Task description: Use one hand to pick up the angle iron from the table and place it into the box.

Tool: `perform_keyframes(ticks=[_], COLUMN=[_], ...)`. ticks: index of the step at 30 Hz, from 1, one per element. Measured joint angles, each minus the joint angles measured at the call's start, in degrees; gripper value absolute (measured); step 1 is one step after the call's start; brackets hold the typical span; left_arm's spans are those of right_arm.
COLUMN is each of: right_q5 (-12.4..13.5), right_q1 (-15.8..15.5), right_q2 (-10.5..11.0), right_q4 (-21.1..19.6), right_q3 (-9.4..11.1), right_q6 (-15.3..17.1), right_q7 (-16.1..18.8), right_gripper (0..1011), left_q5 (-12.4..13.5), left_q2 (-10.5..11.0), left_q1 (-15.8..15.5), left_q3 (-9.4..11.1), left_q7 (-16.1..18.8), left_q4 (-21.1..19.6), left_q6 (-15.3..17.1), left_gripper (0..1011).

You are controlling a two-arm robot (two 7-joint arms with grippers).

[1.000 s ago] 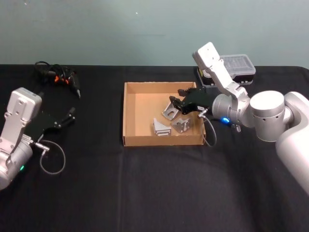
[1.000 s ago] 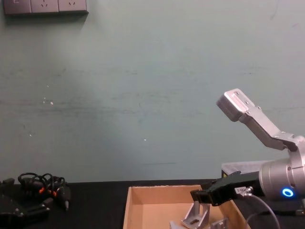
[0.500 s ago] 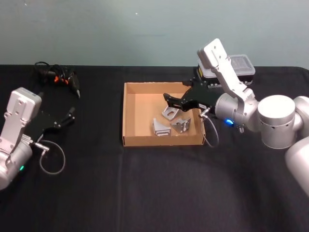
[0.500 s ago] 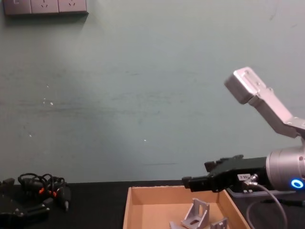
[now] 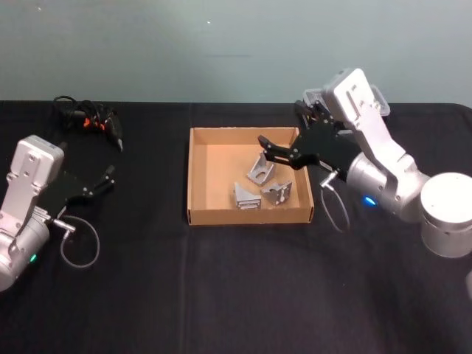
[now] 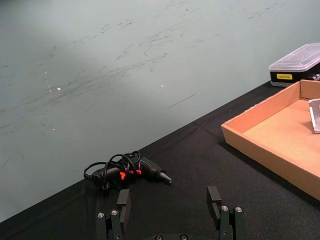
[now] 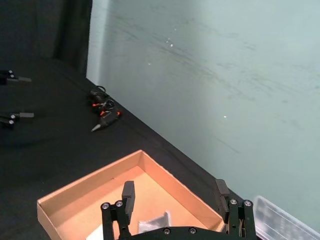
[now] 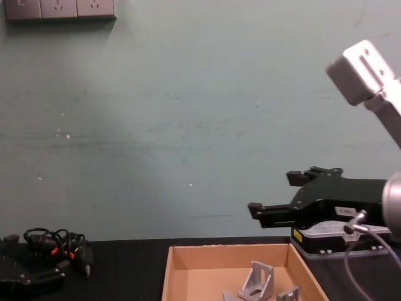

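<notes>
The cardboard box point(image 5: 198, 177) sits mid-table, and three metal angle irons lie in it: one point(image 5: 258, 169) toward the back, two point(image 5: 247, 196) point(image 5: 279, 192) nearer the front. My right gripper point(image 5: 277, 152) hovers open and empty above the box's right half, well clear of the pieces. The chest view shows it point(image 8: 273, 195) above the box rim point(image 8: 229, 251) and an upright angle iron point(image 8: 260, 281). In the right wrist view its fingers point(image 7: 127, 197) spread over the box floor point(image 7: 95, 205). My left gripper point(image 5: 100, 181) hovers open at the table's left side.
A tangle of black cable with orange parts point(image 5: 87, 118) lies at the back left. A black case with a clear lid point(image 8: 332, 235) stands behind the box's right side, partly hidden by my right arm. The black table point(image 5: 236, 280) is bare in front of the box.
My right gripper has opened, risen out of the box and drawn back to the right. The angle iron it was at stays in the box. The left arm has not moved.
</notes>
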Motion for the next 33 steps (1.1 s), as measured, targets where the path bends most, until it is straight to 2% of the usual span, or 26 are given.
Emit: perform_keyframes(ticks=[9,15,22,33], right_q5=[-2.6,-3.4,-4.5,-4.3], right_q1=[-7.7,-12.2,-14.2,-13.9], right_q2=[2.8,3.4,2.7,2.7], right_q4=[-6.6,-8.7,-9.0,-9.0], right_q3=[3.9,6.4,7.3,7.1], right_q6=[-0.8,-0.3,0.7,0.7], right_q7=[-4.2,-6.3,-7.6,-7.5], right_gripper=[1003,1003,1003,1003], left_q5=[0.0,0.0,0.0,0.0], left_q2=[0.0,0.0,0.0,0.0], left_q1=[0.0,0.0,0.0,0.0], left_q3=[0.0,0.0,0.0,0.0], left_q7=[0.0,0.0,0.0,0.0], left_q4=[0.0,0.0,0.0,0.0], left_q6=[0.0,0.0,0.0,0.0], left_gripper=[1000,1000,1000,1000])
